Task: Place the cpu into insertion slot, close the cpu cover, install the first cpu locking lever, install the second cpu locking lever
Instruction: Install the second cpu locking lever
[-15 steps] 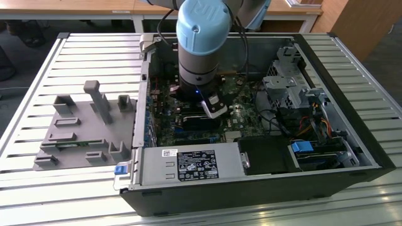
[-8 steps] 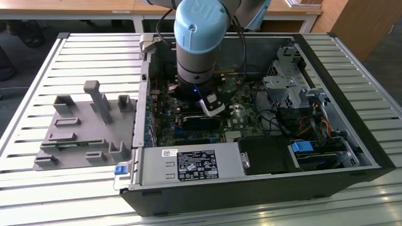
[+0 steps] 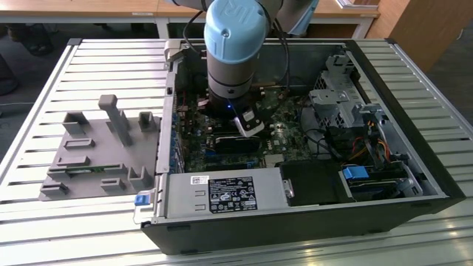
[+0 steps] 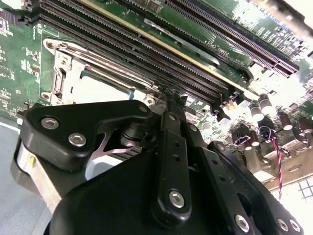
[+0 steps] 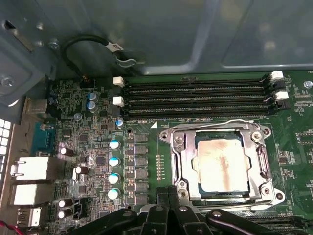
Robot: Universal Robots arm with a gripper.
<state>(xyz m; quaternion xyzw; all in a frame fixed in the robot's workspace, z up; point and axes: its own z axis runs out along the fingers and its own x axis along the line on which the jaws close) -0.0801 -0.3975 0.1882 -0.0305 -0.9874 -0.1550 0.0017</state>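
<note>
The arm [image 3: 234, 61] reaches down into the open case [image 3: 310, 221] on the slatted surface [image 3: 88, 72]. The cpu [image 5: 222, 164] lies in the slot [image 5: 183, 169] under the closed cover [image 5: 260, 155]. The pincer [image 5: 171, 193] hovers beside it; it is shut on nothing. A skewed push on a lever [image 5: 210, 122] could likely slip onto the board.

Daylight falls evenly in the exterior view; the slatted table [image 3: 88, 221] glares white along its near edge, while the case [image 3: 310, 221] interior sits in shadow. In the second wrist view the board [image 4: 19, 54] blows out at one corner and the gripper [image 4: 168, 105] looms close and soft. In the first wrist view the cpu [image 5: 222, 164] shows a dull sheen.
</note>
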